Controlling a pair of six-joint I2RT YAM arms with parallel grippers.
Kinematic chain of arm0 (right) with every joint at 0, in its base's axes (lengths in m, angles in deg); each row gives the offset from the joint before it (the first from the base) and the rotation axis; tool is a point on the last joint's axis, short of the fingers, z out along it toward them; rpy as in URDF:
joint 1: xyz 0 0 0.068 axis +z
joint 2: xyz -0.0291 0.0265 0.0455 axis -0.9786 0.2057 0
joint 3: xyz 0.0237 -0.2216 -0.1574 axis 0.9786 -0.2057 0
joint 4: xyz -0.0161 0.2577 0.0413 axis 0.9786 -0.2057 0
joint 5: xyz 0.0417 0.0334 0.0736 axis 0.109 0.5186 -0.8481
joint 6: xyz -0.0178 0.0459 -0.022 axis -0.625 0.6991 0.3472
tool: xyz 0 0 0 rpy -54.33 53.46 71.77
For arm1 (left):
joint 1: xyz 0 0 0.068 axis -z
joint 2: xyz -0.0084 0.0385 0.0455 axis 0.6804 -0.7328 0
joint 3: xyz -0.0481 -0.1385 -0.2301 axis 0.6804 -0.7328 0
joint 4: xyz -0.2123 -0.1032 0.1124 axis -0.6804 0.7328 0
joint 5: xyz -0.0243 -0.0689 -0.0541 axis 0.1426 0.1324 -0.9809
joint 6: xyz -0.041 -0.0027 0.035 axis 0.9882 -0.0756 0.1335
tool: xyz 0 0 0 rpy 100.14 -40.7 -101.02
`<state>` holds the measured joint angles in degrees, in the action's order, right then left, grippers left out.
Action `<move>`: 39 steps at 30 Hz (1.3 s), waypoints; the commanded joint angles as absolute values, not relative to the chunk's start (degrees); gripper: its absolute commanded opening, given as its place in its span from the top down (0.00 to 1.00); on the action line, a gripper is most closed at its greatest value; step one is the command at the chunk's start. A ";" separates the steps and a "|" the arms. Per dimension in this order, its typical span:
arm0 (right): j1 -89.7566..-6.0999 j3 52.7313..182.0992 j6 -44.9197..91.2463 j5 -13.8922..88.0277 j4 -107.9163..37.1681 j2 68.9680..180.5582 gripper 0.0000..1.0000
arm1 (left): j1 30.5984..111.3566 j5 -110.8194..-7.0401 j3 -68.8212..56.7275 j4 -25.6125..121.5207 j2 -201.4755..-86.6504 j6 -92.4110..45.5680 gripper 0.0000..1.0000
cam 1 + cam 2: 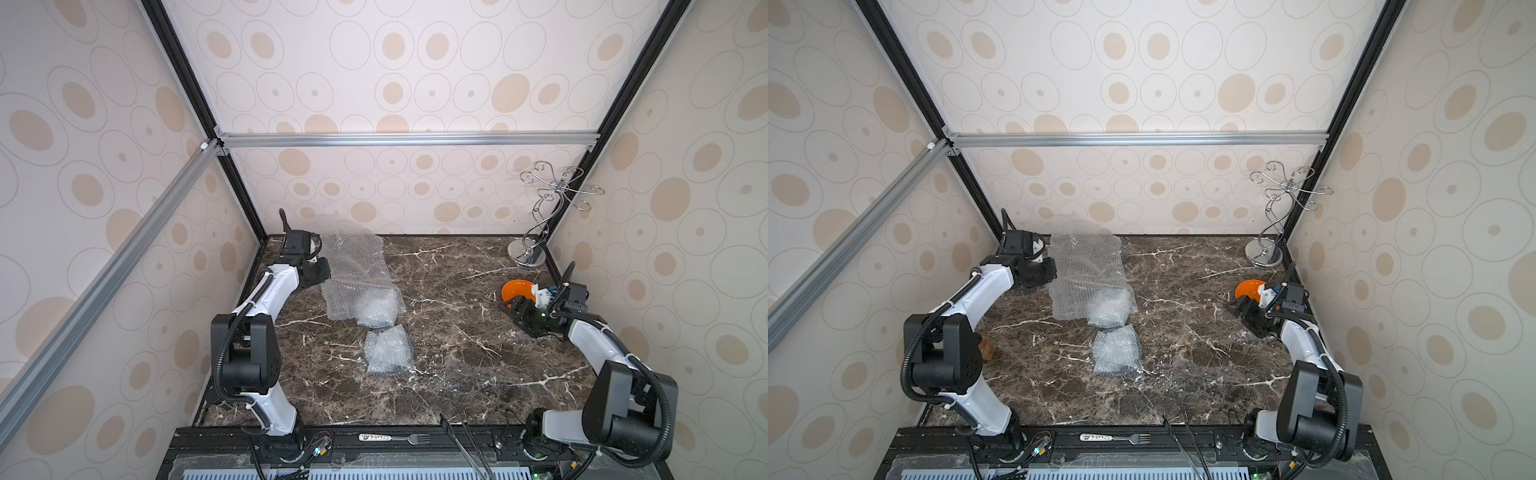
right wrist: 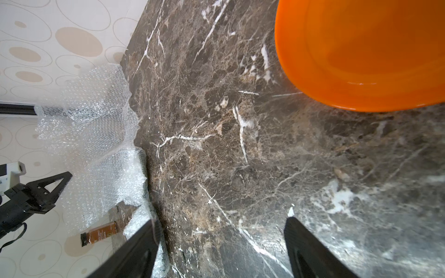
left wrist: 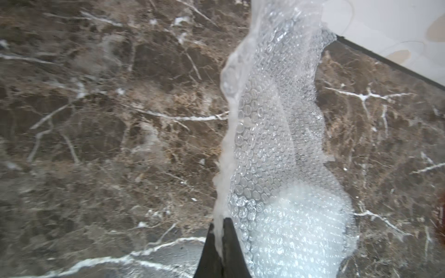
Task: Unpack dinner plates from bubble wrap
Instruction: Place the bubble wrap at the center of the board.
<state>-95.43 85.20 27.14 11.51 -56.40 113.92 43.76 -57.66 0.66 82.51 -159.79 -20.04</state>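
Closest to the lens, a fork (image 1: pixel 409 438) with a white handle and a pair of tongs (image 1: pixel 444 422) lie on the black rail along the front edge of the desk (image 1: pixel 457 365), between the two arm bases. Farther in, near the middle of the brown marbled top, a small bubble wrap bundle (image 1: pixel 388 350) lies by itself, with something dark showing through along its near edge; what it is I cannot tell. Just beyond it sits a second bundle (image 1: pixel 376 311), and from this one a long bubble wrap sheet (image 1: pixel 357 266) runs toward the far left corner, where its far end stands lifted off the desk. The left tool (image 3: pixel 218 227) has its two black tips pressed together on the edge of that sheet, pinching it, as the left wrist view shows plainly; in both top views it sits beside the raised end, well above the desk. On the right side, the orange plate (image 1: pixel 515 289) sits bare near the right wall, a little nearer than the chrome wire stand (image 1: pixel 527 254) in the far right corner. The right tool (image 2: pixel 221 220) hangs over bare marble with its tips spread wide and nothing between them; the plate lies just ahead of the tips, apart from them. A small amber bottle (image 2: pixel 100 232) with a black cap stands upright by the left edge of the desk, near the bubble wrap.
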 commanded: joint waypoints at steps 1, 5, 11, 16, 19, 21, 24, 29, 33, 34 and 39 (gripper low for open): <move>-95.09 86.89 26.81 11.58 -57.46 114.47 0.16 | 41.78 -53.55 4.95 90.28 -162.65 -26.15 1.00; -95.05 87.48 26.44 11.71 -58.32 114.66 0.16 | 39.98 -48.65 9.26 94.08 -166.96 -28.89 1.00; -95.10 87.42 25.65 12.74 -59.53 113.79 0.17 | 37.86 -43.54 13.29 96.70 -170.20 -30.47 1.00; -95.09 87.07 25.55 12.96 -59.94 113.59 0.17 | 36.48 -38.01 15.48 97.90 -171.54 -32.76 1.00; -95.09 87.15 25.55 13.26 -60.06 113.52 0.16 | 35.74 -37.38 16.81 97.66 -172.54 -33.69 1.00; -95.14 87.33 25.55 13.30 -60.36 113.43 0.16 | 35.64 -36.20 17.68 97.36 -173.40 -34.62 1.00; -95.01 87.58 25.38 13.56 -60.80 113.06 0.17 | 35.51 -34.19 19.75 96.97 -175.37 -36.02 1.00; -94.85 87.94 24.42 14.34 -62.59 112.13 0.17 | 35.49 -32.46 27.18 100.19 -180.77 -37.30 0.96; -94.65 87.01 24.54 15.04 -62.78 110.88 0.16 | 35.45 -33.67 27.41 100.14 -181.36 -37.13 0.79; -94.65 86.73 24.72 15.13 -62.69 110.62 0.17 | 35.45 -33.69 26.82 99.89 -180.95 -37.00 0.71; -94.48 85.88 25.03 15.40 -62.60 110.08 0.17 | 35.49 -33.60 24.66 99.01 -177.38 -36.15 0.41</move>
